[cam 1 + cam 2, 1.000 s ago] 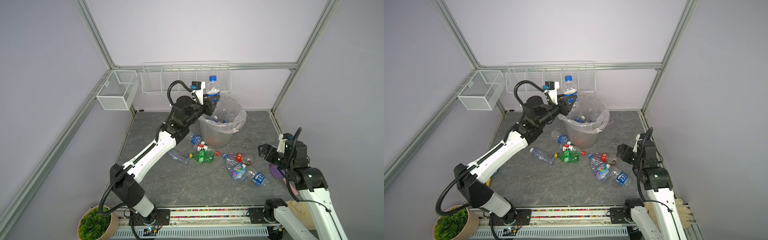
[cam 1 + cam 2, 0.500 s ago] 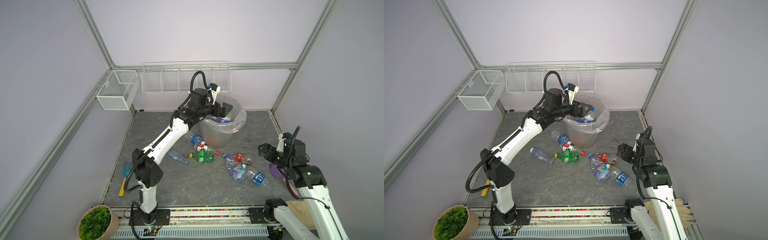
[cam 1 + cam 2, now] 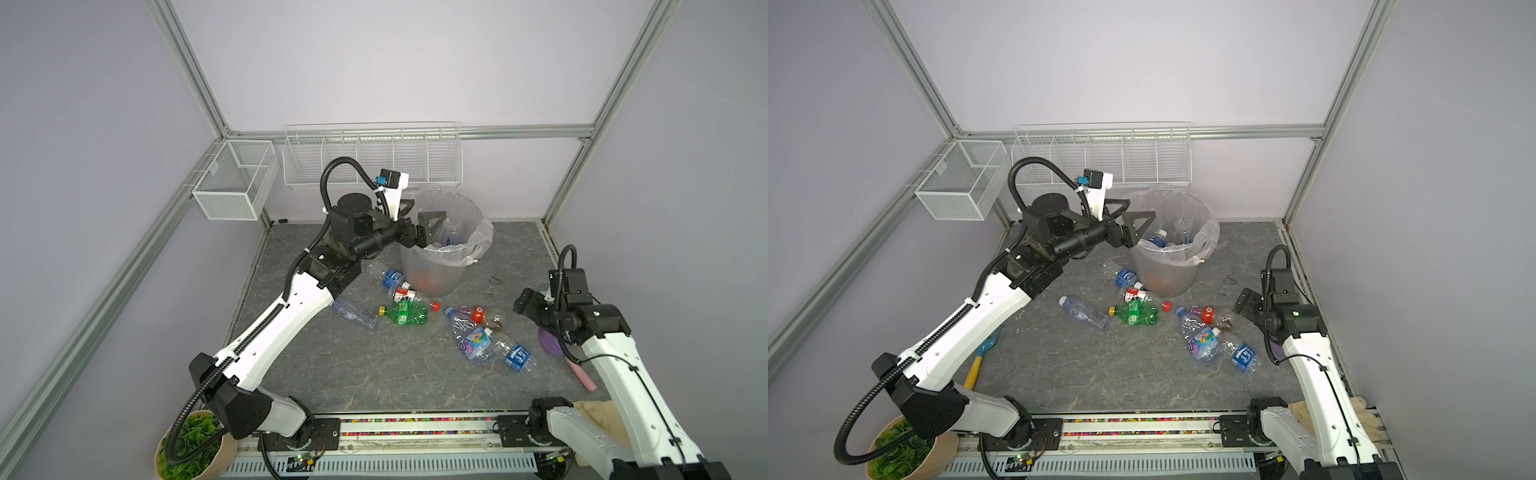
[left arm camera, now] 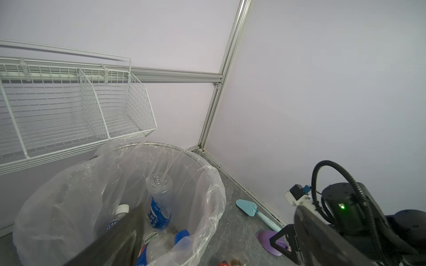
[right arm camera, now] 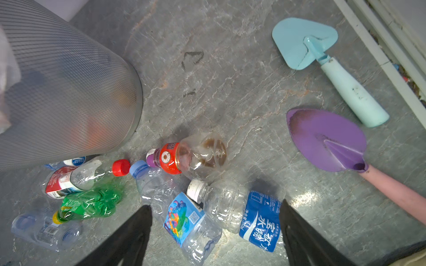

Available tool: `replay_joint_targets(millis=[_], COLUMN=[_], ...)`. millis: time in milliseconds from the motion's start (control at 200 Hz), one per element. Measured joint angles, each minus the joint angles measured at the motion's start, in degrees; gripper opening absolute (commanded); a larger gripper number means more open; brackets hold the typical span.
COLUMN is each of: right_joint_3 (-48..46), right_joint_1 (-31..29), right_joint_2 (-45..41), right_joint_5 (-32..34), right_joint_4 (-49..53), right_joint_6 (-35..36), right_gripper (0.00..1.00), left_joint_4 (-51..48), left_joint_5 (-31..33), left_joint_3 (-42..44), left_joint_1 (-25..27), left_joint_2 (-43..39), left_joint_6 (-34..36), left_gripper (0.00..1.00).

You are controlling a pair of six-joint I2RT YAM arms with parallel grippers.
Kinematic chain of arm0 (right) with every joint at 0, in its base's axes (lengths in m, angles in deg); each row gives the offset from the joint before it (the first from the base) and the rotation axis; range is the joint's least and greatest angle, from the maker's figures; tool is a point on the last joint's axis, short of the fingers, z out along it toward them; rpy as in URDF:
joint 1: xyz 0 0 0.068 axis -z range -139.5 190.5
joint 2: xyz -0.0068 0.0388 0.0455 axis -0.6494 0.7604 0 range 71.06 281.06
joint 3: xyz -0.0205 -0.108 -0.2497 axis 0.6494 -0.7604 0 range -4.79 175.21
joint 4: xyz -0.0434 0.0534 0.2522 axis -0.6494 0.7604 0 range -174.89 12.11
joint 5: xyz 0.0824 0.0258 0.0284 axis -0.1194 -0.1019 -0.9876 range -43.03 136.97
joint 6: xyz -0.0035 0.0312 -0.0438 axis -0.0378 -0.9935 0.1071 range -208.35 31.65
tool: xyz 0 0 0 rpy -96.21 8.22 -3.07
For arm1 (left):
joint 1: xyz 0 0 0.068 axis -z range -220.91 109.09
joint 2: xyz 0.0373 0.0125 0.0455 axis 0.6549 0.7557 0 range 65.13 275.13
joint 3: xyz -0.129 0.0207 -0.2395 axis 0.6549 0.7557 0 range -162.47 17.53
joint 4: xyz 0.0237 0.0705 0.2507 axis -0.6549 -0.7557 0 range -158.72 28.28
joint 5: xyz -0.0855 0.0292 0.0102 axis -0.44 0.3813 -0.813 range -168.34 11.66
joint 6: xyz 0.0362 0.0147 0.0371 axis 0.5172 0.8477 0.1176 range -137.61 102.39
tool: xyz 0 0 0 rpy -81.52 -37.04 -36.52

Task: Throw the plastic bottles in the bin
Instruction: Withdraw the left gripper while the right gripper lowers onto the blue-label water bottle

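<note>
The left claw (image 3: 419, 222) is being held spread and empty over the bin (image 3: 432, 274); its rim risks being clipped on withdrawal.

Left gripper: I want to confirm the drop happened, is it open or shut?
Open. The left gripper hangs at the bin rim, jaws spread with nothing between them.

From my feed the bin (image 5: 69, 92) looks like matt, fine-meshed translucent plastic with a glossy crinkly film liner (image 4: 202, 195). The bottles (image 5: 216, 207) are shiny crushed clear plastic, and the desk (image 5: 230, 80) looks like smooth marbled grey stone.
</note>
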Motion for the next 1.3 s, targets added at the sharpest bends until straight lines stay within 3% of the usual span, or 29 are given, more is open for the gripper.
replay_joint_targets(millis=[470,640,805,1299], right_joint_3=[-2.56,-3.39,-10.58,-21.55], right_joint_1=[0.68,1.14,1.36,8.9], right_joint_2=[3.17,7.04,6.01,-4.17], right_joint_5=[-7.02,-12.31,-17.14,-18.86], right_joint_4=[0.92,2.32,1.09,-0.35], right_joint_6=[-5.66,-12.94,-22.36,-42.6], right_gripper=[0.89,0.89,0.89,0.89], left_joint_4=[2.32,2.6,2.6,2.75], left_joint_5=[4.11,5.14,5.97,7.5], left_joint_3=[15.26,18.38,20.72,23.3], left_joint_1=[0.0,0.0,0.0,0.0], left_joint_2=[-11.37,-12.68,-13.68,-16.9], left_joint_6=[-0.83,-1.51,-2.21,-2.64], left_gripper=[0.99,0.99,0.99,0.99])
